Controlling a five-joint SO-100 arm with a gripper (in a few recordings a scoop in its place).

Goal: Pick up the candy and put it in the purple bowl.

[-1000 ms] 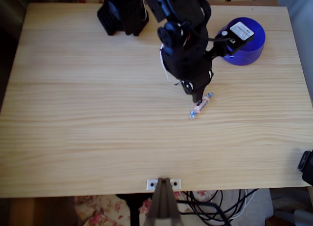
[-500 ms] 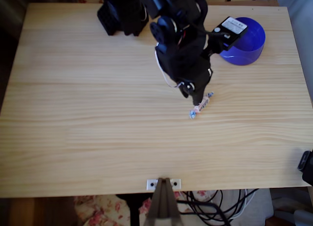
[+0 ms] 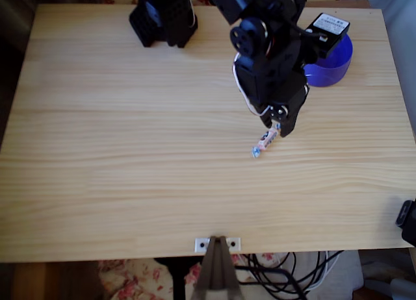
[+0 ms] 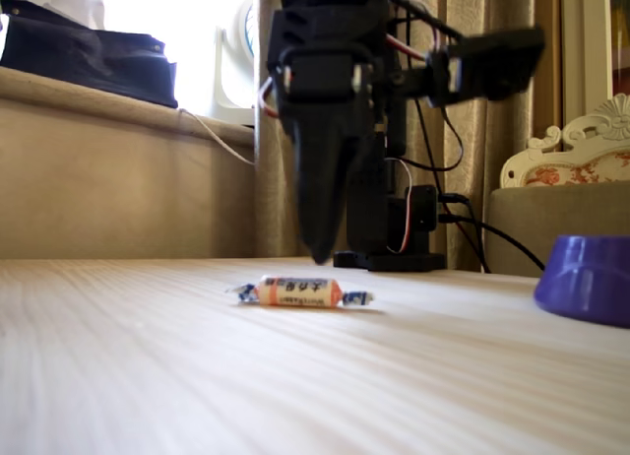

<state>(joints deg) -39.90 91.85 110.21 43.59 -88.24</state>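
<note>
The tiny pinkish-white wrapped candy [image 4: 301, 292] lies untouched on the pale wooden bench [image 3: 130, 150]. The black claw [image 4: 320, 246] hangs just above it, apparently open and empty. Grasping and carrying to the round blue-purple plastic bowl [image 3: 335, 66] remain.

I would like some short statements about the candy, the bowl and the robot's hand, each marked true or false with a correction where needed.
1. The candy lies flat on the wooden table. True.
2. The candy is inside the purple bowl. False: it lies on the table, apart from the bowl.
3. The hand is lifting the candy. False: in the fixed view its tip hangs just above the table with the candy lying free.
4. In the overhead view the bowl sits near the table's upper right corner. True.
5. The bowl is lying on its side. False: it stands upright.
</note>
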